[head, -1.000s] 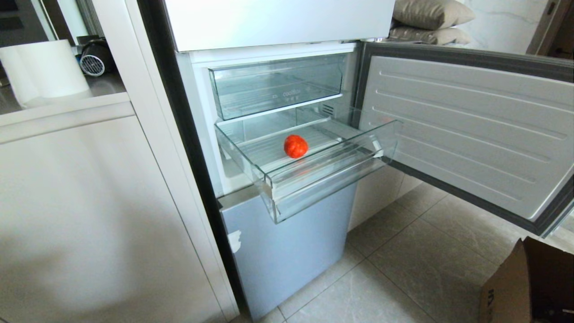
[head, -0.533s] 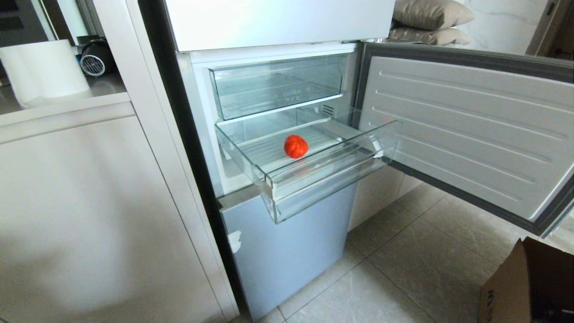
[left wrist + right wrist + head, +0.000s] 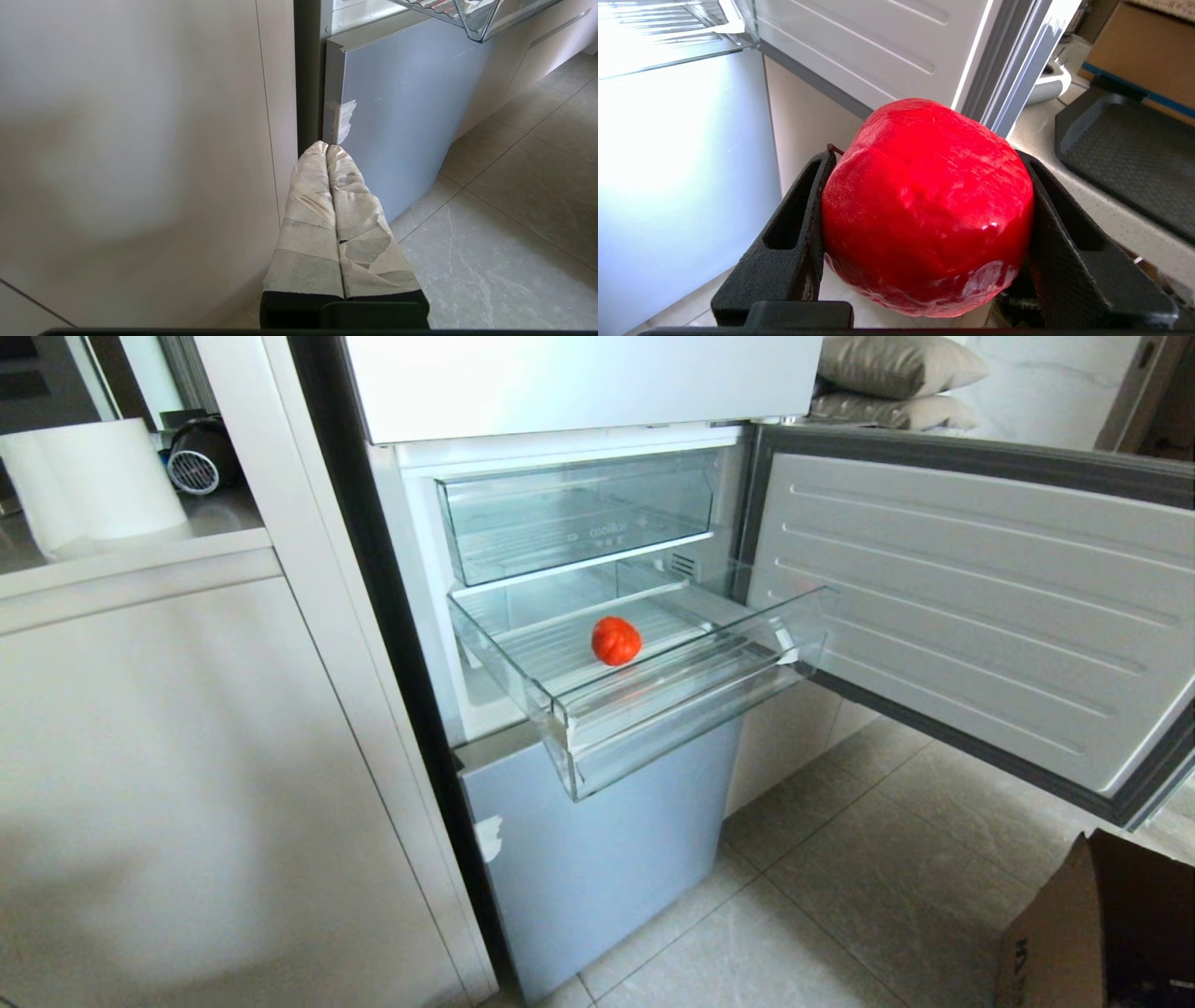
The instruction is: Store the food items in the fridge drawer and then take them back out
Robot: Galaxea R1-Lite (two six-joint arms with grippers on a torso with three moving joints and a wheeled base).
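Nothing in the head view has moved since the earlier frames. Largest is the fridge drawer (image 3: 653, 695), pulled out, one red fruit (image 3: 616, 640) on its floor. Below its corner, the right gripper (image 3: 924, 224) has its jaws clamped on a second red fruit (image 3: 927, 205); the drawer lies up and ahead. Beneath the drawer, the left gripper (image 3: 327, 154) hangs parked, jaws together.

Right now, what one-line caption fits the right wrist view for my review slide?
Right claw clamps a glossy red fruit below the open fridge door.
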